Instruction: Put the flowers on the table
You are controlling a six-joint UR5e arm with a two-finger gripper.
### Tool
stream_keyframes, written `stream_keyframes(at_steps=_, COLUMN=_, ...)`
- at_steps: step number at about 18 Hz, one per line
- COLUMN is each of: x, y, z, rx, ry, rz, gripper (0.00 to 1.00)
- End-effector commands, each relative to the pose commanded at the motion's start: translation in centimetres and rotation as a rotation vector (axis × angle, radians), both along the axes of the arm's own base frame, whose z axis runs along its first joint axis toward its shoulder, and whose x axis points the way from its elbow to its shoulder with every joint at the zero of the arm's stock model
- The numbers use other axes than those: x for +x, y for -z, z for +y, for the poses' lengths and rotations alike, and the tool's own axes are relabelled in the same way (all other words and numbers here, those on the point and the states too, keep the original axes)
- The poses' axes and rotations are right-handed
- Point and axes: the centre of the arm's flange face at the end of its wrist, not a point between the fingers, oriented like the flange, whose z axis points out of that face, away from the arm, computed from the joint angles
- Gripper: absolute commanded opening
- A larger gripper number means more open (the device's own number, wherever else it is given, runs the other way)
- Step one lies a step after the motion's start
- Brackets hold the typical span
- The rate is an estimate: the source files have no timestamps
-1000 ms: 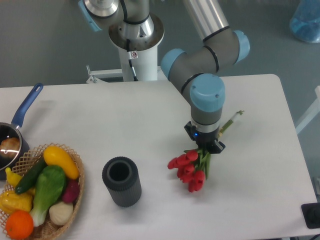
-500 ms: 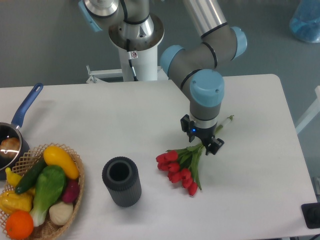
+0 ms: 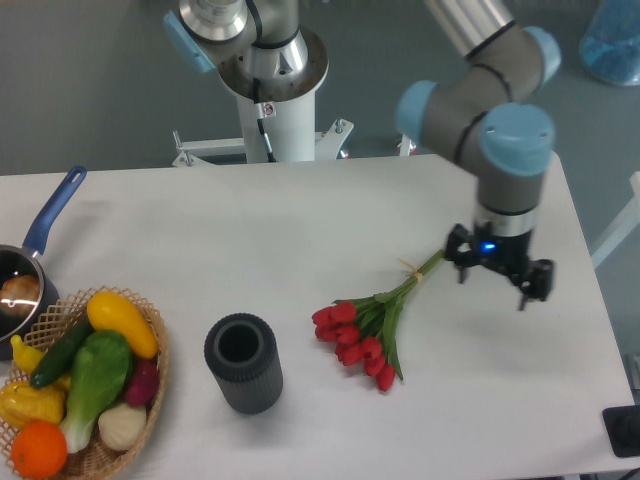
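Flowers (image 3: pixel 365 322) down flat on the table (image 3: pixel 250 240), right of centre; red heads fanned toward the lower left, green stems running up and right to a thin tied end; nothing gripping them. Just off that stem tip, to the right, the gripper (image 3: pixel 497 281), hanging over bare white tabletop, apart from the bunch; 2 fingers spread wide, nothing between them; blue light glowing on the wrist above. Left of the blooms, a dark ribbed vase (image 3: pixel 243 362) standing upright, mouth open to the camera, near the flower heads but not touching. Further left, at the table's lower left corner, a wicker basket (image 3: pixel 150 385) heaped with fake vegetables and fruit, yellow, green, orange and purple pieces among them. Above the basket, at the left edge, a small pan (image 3: pixel 25 280) with a blue handle angled up and right.
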Motion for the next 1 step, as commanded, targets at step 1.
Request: stream_keyframes(at_steps=1, x=-0.15, y=0.12, z=0.01, rx=-0.012, ry=0.032, rz=-0.001, gripper=1.00)
